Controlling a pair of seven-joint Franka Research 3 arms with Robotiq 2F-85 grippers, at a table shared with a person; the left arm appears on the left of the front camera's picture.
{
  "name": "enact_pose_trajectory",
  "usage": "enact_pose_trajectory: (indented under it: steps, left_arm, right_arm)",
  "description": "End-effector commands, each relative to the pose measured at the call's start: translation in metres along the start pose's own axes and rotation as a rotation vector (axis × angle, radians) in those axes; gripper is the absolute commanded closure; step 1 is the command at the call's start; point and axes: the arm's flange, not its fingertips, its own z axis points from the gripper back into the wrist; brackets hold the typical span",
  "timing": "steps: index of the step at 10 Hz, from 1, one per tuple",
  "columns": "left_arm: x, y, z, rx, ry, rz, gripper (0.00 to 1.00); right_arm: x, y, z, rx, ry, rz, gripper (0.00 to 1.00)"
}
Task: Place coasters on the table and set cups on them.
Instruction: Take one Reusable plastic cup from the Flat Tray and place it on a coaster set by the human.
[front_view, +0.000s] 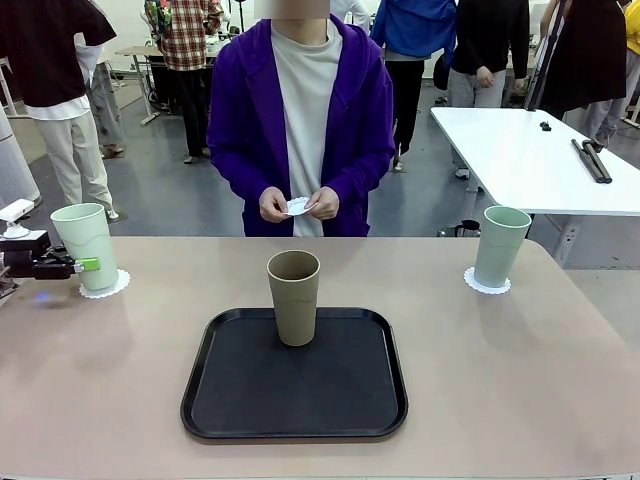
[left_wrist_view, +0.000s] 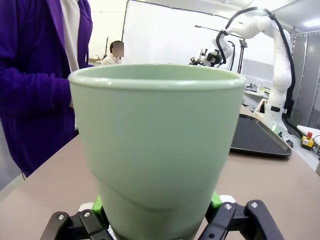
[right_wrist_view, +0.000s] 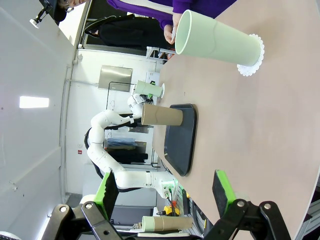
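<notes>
**Left pincer grips a mint cup; right pincer open**

Your left pincer (front_view: 88, 265) is closed on the left cup (front_view: 82, 230), a pale mint tumbler. Its green pads press against the cup's lower wall on either side. The cup stands upright near the left edge of the surface (front_view: 520, 380). The left coaster (front_view: 118, 286), a white scalloped disc, shows under its base.

Your right pincer (right_wrist_view: 165, 200) is open, with nothing between its fingers and bare surface ahead of them. Well beyond it, the right cup (front_view: 500, 245), also mint, stands upright on the right coaster (front_view: 473, 283), toward the far right side of the surface.

In the middle, the tan cup (front_view: 294, 298) stands upright at the far end of a black tray (front_view: 230, 400).

Across the surface from you, a person in a purple jacket holds a third coaster (front_view: 298, 206) in both hands (front_view: 325, 205) at waist height, just past the far edge.
</notes>
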Motion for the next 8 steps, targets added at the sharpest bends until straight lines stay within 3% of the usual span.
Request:
enact_pose_trajectory:
  steps: [1,8]
  left_arm:
    - [0.000,0.003,0.004,-0.033,-0.021,-0.045,0.17]
    - [-0.011,0.003,0.004,-0.049,0.014,-0.114,0.17]
  right_arm:
    - [0.000,0.002,-0.001,0.010,-0.005,0.002,0.00]
    - [0.000,0.002,-0.001,0.010,-0.005,0.002,0.00]
